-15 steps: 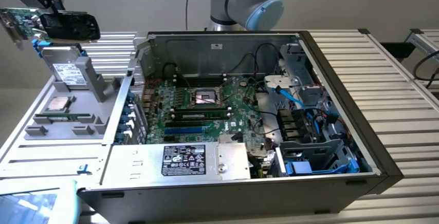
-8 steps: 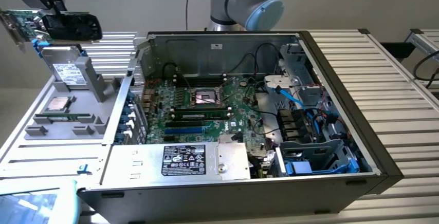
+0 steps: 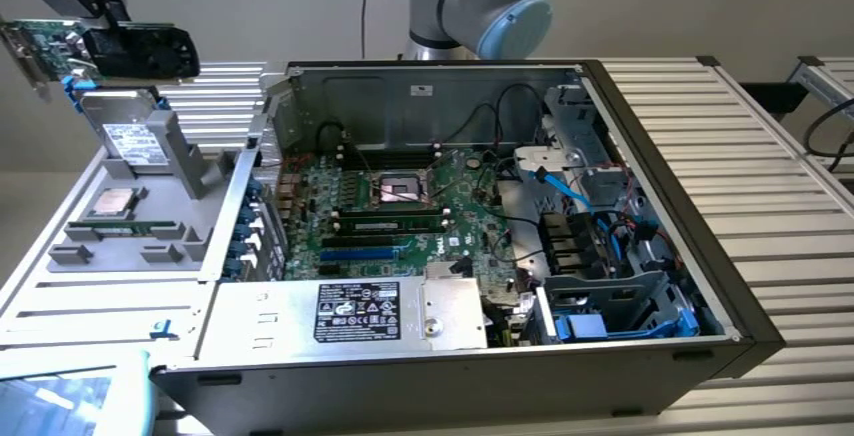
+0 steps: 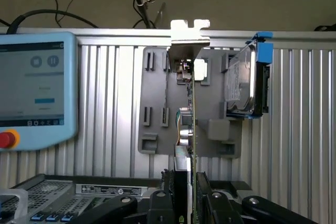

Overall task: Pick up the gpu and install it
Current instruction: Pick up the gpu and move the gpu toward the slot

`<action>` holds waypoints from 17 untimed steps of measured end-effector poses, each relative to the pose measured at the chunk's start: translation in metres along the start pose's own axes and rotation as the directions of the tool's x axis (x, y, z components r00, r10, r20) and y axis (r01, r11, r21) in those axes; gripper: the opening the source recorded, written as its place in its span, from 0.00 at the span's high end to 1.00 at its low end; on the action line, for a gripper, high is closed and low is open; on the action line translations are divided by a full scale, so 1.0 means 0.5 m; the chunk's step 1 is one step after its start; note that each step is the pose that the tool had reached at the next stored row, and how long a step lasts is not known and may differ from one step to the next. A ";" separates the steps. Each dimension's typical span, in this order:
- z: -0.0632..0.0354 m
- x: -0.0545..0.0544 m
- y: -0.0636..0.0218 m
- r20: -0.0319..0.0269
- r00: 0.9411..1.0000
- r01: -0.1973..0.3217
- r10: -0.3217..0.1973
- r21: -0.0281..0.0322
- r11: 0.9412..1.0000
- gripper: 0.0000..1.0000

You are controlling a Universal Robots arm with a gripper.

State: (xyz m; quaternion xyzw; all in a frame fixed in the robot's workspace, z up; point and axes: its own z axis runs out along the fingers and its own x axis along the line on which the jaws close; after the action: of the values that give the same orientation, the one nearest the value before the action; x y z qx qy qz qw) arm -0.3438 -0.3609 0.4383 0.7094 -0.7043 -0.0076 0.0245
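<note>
Ribbed aluminium tabletop (image 3: 761, 176) carries an open computer case (image 3: 400, 388) and a grey parts tray (image 3: 74, 254), with a plain beige wall behind. Above the tray and its hard drive (image 3: 134, 141), the gripper (image 3: 104, 18) is clenched on the gpu (image 3: 134, 48), held in the air.

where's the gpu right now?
Exterior view's upper left: the gpu is clamped in the gripper, in the air above the hard drive standing in the grey holder, beside the open case.

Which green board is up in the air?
The small gpu, held up by the claw; the big motherboard lies flat inside the case.
</note>
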 end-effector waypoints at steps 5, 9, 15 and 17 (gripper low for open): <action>-0.005 0.000 -0.035 0.000 1.000 0.000 0.000 0.000 1.000 0.72; -0.008 0.000 -0.061 0.000 1.000 0.000 0.000 0.000 1.000 0.72; -0.012 0.000 -0.103 0.000 1.000 0.000 0.000 0.000 1.000 0.72; -0.013 0.001 -0.118 0.000 1.000 0.000 0.000 0.000 1.000 0.72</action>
State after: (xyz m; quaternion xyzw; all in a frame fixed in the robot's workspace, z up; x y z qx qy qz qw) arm -0.2846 -0.3606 0.4422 0.7094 -0.7043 -0.0076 0.0245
